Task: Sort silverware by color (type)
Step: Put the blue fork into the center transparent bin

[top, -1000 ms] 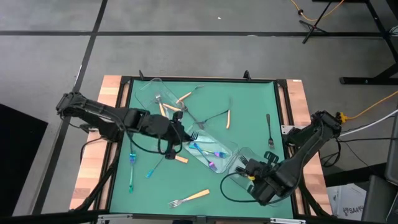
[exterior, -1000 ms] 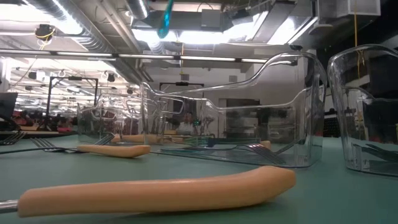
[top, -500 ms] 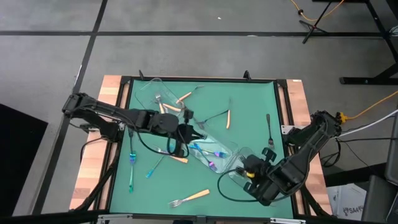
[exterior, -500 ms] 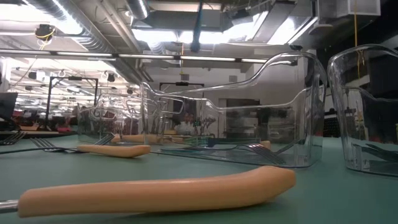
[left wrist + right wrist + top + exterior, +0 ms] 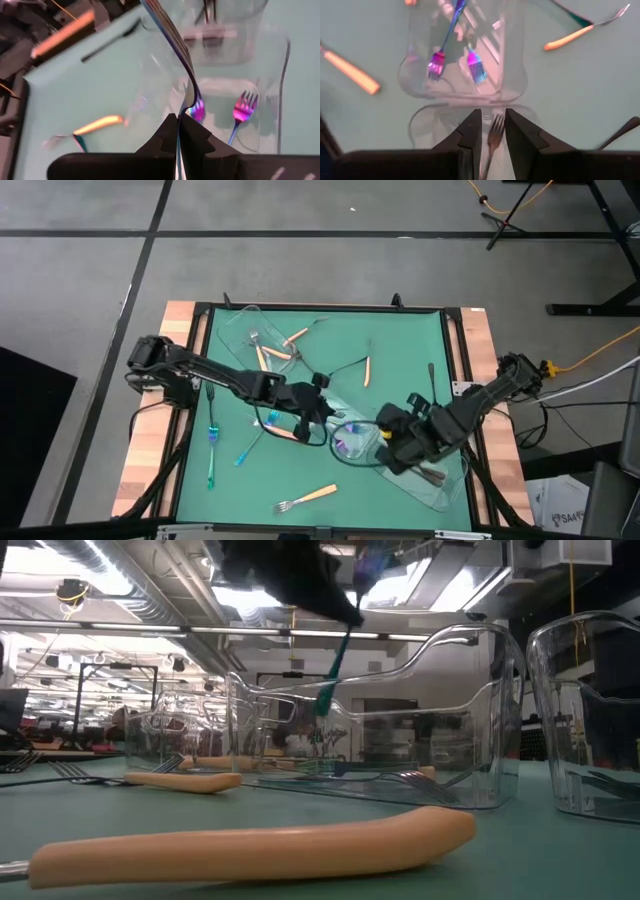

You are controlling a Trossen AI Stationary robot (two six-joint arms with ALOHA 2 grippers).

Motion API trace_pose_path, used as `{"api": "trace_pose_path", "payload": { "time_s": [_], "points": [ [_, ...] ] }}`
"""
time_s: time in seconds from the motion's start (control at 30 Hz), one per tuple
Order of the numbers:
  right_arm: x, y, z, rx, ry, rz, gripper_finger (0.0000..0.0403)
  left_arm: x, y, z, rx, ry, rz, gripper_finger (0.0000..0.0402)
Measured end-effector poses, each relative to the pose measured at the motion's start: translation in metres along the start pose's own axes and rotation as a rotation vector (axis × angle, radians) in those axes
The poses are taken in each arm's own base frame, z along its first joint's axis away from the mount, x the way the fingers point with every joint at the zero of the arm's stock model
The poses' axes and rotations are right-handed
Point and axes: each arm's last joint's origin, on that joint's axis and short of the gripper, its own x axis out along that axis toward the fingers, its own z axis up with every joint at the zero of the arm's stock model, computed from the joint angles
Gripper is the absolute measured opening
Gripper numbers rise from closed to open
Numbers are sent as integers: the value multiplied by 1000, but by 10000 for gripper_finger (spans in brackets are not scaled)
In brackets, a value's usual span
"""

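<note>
Left gripper (image 5: pixel 322 412) is clamped shut on an iridescent utensil (image 5: pixel 176 47), carried above the middle tray (image 5: pixel 375 420), which already holds two iridescent forks (image 5: pixel 244 107). In the left wrist view the fork's head runs out from the fingertips and the tray with the matching forks lies just beyond and below, so the drop is roughly straight down. In the low view the utensil hangs tip-down over the tray wall (image 5: pixel 470 710); that wall is what to clear, I'd judge.

Right gripper (image 5: pixel 400 445) sits just beside it over the neighbouring tray (image 5: pixel 440 485), part open with a dark fork (image 5: pixel 494 131) showing between the fingers; I can't tell whether it grips it. The arms are close, so collision is the main risk.

On the tabletop (image 5: pixel 400 350): orange-handled fork (image 5: pixel 306 497) near the front edge, teal pieces (image 5: pixel 211 450) left, dark fork (image 5: pixel 433 390) right.
</note>
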Motion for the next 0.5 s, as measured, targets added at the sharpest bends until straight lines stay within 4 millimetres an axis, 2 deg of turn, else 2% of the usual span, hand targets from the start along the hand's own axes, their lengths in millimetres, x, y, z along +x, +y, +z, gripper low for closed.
{"api": "trace_pose_path", "payload": {
  "time_s": [0.27, 0.5],
  "points": [
    [15, -22, 34, -3, 8, -55, 76, 36, -9, -22, 12, 111, -32, 0],
    [29, -49, 65, 15, 21, -108, 76, 50, -9, -33, 8, 156, -36, 0]
  ]
}}
